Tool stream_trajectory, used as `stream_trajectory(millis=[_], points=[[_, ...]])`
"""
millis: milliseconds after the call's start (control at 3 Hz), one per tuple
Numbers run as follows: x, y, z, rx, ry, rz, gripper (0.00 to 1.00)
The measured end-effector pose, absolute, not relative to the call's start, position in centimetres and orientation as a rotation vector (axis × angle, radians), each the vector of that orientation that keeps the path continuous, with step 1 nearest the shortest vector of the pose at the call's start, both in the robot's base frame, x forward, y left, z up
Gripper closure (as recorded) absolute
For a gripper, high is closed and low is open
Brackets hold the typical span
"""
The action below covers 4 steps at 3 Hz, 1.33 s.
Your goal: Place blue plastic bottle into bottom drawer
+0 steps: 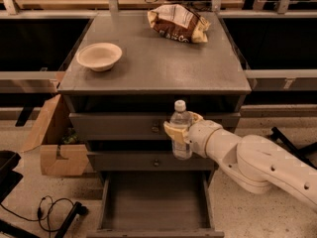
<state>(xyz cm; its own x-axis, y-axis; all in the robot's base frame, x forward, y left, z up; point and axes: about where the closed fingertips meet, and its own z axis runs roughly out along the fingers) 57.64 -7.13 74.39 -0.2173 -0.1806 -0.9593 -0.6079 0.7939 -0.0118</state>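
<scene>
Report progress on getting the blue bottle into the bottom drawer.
Done: the bottom drawer stands open. In hand: the gripper holds the blue plastic bottle upright in front of the two upper drawers, above the open one. Left: lower it into the drawer and release.
</scene>
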Motion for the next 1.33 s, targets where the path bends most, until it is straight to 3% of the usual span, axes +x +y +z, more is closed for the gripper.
stream_trajectory(millis=[667, 1333], points=[[56.7, -5.5, 66.6, -0.75, 1.687, 0.65, 1.0], [55.8, -3.8, 51.5, -0.92, 1.601, 0.945, 1.0]])
